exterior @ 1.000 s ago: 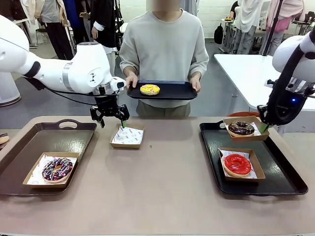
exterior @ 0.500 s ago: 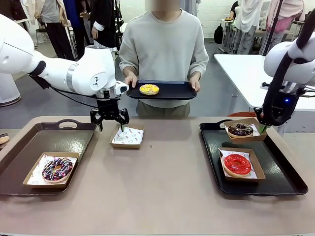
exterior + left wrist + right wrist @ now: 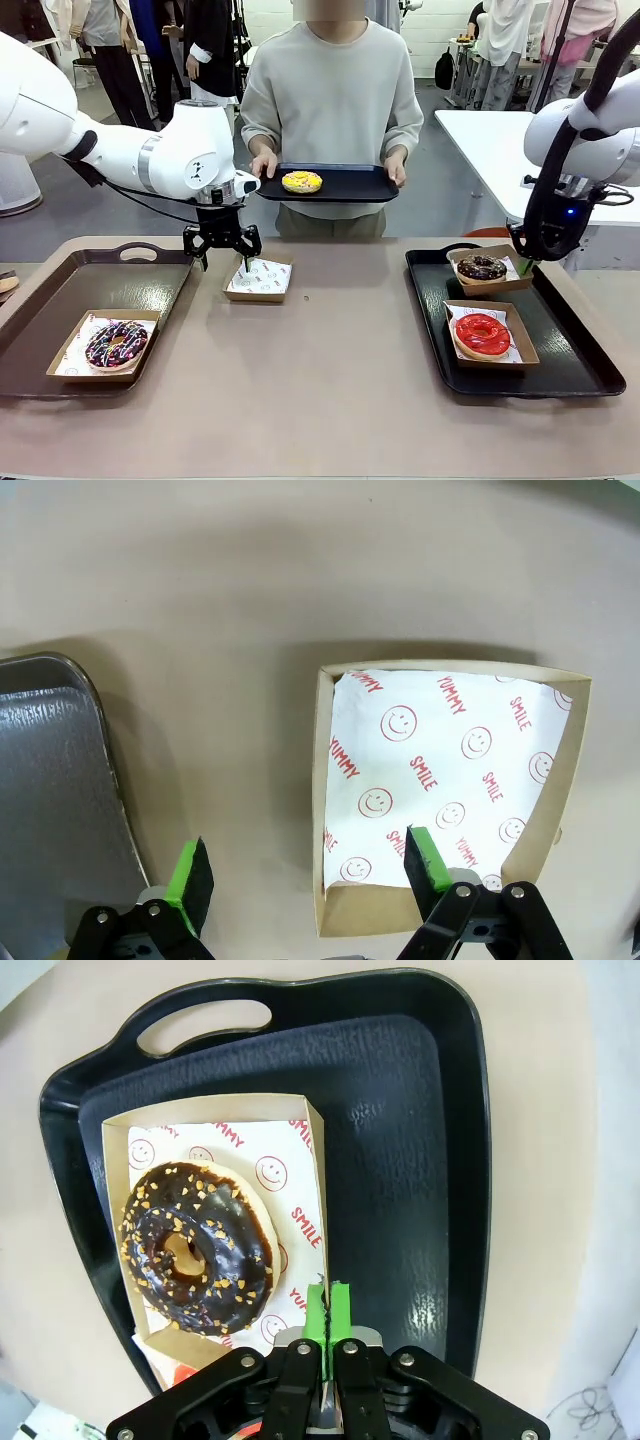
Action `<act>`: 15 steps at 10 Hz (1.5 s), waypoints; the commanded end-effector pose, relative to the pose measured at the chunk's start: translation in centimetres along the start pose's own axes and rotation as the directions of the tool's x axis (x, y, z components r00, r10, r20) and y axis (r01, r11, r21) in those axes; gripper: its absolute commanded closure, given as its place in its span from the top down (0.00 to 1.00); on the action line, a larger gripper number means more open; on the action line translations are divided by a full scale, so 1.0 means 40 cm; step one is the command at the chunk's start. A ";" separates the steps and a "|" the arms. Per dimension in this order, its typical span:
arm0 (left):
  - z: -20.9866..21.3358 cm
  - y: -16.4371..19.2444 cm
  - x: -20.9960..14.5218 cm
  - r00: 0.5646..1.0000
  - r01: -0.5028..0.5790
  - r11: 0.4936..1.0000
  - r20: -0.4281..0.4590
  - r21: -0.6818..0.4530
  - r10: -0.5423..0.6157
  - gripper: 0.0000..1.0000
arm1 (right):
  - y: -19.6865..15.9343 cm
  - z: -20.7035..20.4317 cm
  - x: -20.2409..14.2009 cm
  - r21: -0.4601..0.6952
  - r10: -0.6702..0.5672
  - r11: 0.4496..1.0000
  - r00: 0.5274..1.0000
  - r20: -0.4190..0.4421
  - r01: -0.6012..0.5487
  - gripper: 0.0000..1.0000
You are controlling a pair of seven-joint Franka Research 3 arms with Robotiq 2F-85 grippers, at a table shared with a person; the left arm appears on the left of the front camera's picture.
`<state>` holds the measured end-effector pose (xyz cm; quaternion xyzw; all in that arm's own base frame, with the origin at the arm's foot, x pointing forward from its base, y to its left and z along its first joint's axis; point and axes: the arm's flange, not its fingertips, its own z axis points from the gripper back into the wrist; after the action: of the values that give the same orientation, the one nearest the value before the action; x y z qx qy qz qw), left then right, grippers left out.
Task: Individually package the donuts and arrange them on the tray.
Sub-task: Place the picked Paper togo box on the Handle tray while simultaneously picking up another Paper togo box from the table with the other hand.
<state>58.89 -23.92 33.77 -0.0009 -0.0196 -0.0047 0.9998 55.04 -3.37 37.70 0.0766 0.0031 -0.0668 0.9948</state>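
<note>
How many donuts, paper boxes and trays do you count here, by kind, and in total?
Donuts: 4
Boxes: 4
Trays: 3
Total: 11

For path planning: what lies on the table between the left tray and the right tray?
An empty paper-lined box, shown in the front view.

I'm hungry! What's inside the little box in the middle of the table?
Just white paper with red smiley faces, no donut. The paper hides the box's bottom, and the left gripper covers one corner.
</note>
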 end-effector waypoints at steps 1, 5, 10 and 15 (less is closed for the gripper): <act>-0.016 -0.003 0.022 0.999 -0.038 0.999 0.012 0.000 0.038 1.00 | 0.003 -0.011 0.022 0.027 -0.014 1.000 1.000 0.012 0.014 0.01; -0.033 0.000 0.039 0.999 -0.044 0.999 -0.004 -0.024 0.044 1.00 | 0.003 -0.023 0.026 0.037 -0.014 0.999 1.000 0.014 0.013 0.01; -0.038 0.001 0.046 0.999 -0.041 0.999 -0.015 -0.024 0.041 1.00 | 0.010 -0.035 0.037 0.026 -0.004 1.000 1.000 0.014 0.003 0.01; -0.043 -0.002 0.047 0.999 -0.029 0.999 -0.020 -0.020 0.028 1.00 | 0.022 -0.078 0.058 0.003 -0.010 1.000 1.000 0.021 0.010 0.01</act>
<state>60.30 -23.86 31.86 -0.0071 -0.0152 0.0048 0.9998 56.60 -2.44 34.80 0.0814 -0.0016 -0.0676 0.9944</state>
